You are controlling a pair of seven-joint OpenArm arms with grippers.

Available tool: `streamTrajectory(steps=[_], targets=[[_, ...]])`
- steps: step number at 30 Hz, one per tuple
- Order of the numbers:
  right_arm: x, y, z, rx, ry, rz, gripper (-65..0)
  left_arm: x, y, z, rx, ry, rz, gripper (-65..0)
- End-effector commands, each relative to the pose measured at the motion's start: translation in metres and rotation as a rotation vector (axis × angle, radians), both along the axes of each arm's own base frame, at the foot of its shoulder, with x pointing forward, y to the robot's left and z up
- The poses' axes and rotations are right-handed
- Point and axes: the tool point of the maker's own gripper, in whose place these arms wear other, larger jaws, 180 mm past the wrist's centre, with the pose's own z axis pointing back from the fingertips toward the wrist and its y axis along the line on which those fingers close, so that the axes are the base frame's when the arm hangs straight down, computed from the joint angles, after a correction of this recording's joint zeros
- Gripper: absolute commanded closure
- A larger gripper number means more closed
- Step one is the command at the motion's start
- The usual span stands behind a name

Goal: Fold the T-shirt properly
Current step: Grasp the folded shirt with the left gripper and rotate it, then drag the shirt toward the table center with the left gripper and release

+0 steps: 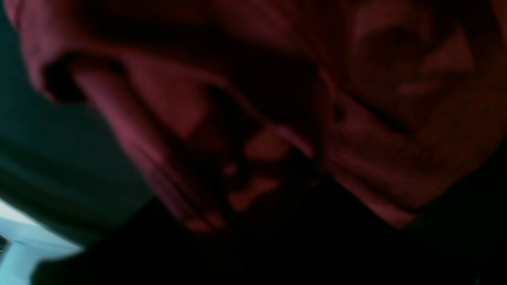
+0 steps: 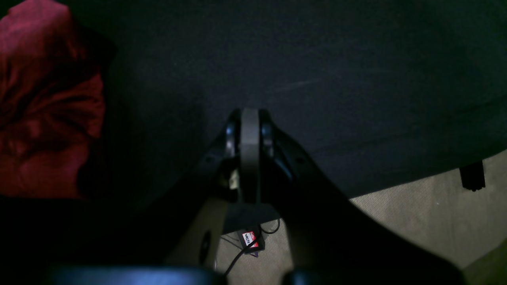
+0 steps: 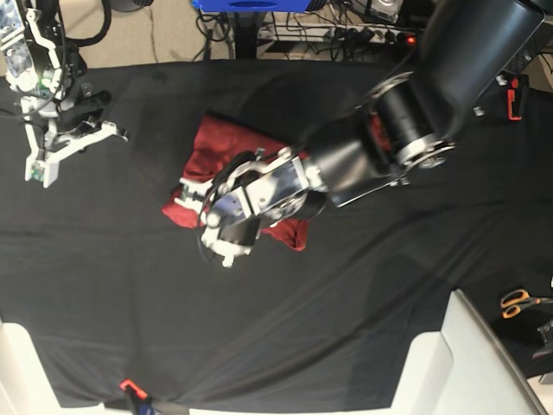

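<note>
Left gripper (image 3: 226, 245) nearly closed, apparently pinching the T-shirt (image 3: 220, 151) edge beneath it to fold; right gripper (image 2: 249, 118) clenched empty, parked well aside.

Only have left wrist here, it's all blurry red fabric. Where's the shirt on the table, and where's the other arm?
Observer: The T-shirt is a crumpled bundle mid-table on the black cloth. The left gripper is at its lower edge in the base view.
Operator: Right arm?
Observer: The right gripper is shut on nothing, over bare cloth, apart from the shirt.
Operator: Anything else out there?
Observer: Orange-handled scissors near the cloth's edge, far from the shirt.
</note>
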Motion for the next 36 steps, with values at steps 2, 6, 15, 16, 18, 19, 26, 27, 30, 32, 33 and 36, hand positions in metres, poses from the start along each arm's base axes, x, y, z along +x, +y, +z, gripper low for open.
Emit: streamTrajectory(steps=[2, 6, 15, 16, 18, 19, 26, 27, 30, 32, 33, 36], targets=[[0.008, -0.006, 0.009, -0.027, -0.040, 0.004, -0.6, 0.018, -0.009, 0.013, -0.048, -0.013, 0.064, 0.0], [0.008, -0.006, 0.009, -0.027, -0.040, 0.004, -0.6, 0.023, 0.004, 0.006, -0.079, 0.032, 0.174, 0.0], [0.007, 0.002, 0.007, 0.000, -0.040, -0.010, -0.6, 0.027, 0.034, -0.003, -0.065, 0.059, 0.274, 0.0], [0.006, 0.003, 0.006, 0.002, -0.039, -0.008, -0.6, 0.027, 0.035, -0.003, -0.063, 0.059, 0.274, 0.0], [0.006, 0.004, 0.006, 0.003, -0.038, -0.005, -0.6, 0.025, 0.034, -0.004, -0.061, 0.063, 0.274, 0.0], [0.005, 0.004, 0.005, 0.003, -0.035, -0.005, -0.6, 0.025, 0.034, -0.004, -0.061, 0.064, 0.274, 0.0], [0.004, 0.005, 0.005, 0.004, -0.033, -0.003, -0.6, 0.024, 0.037, -0.006, -0.055, 0.067, 0.278, 0.0], [0.003, 0.006, 0.005, 0.004, -0.032, -0.002, -0.6, 0.025, 0.037, -0.005, -0.055, 0.064, 0.278, 0.0], [0.003, 0.006, 0.005, 0.007, -0.032, -0.001, -0.6, 0.028, 0.038, -0.003, -0.053, 0.058, 0.277, 0.0], [0.004, 0.006, 0.005, 0.006, -0.033, -0.002, -0.6, 0.029, 0.038, -0.002, -0.050, 0.053, 0.276, -5.1], [0.004, 0.006, 0.005, 0.006, -0.033, -0.002, -0.6, 0.030, 0.039, -0.002, -0.050, 0.052, 0.278, -10.5], [0.003, 0.007, 0.005, 0.008, -0.032, -0.001, -0.6, 0.036, 0.044, 0.001, -0.048, 0.040, 0.283, -27.3]])
